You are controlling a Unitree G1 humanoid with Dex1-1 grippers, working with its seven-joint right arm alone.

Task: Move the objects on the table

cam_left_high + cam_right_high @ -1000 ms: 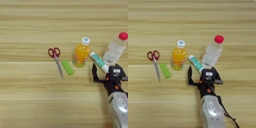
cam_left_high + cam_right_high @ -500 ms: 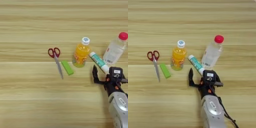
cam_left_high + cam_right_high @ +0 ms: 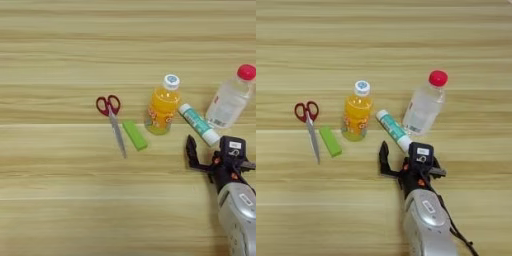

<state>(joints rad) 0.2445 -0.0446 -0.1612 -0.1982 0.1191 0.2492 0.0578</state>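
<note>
Right eye view shows the end effector low over the table, coming in from the bottom edge on its silver forearm; one black finger stands out clearly to the left, spread well away from the wrist block, so it reads as open and holding nothing, though the second finger is mostly hidden behind the block. Just ahead of it lies the white tube with teal label, flat on the wood and slanted, its near cap end close to the wrist block. Judging from that, the tube looks like the thing being gone for. To take it well, the fingers should straddle the tube across its narrow width, not along its length, and come down squarely so it does not roll or skid aside. Care is needed on both flanks: the clear water bottle with the red cap stands just beside the tube's right side, and the small orange-juice bottle stands just to its left, either easily tipped by a wide sweep. Further left, well apart, lie the flat light-green bar and the red-handled scissors, out of harm's way.
</note>
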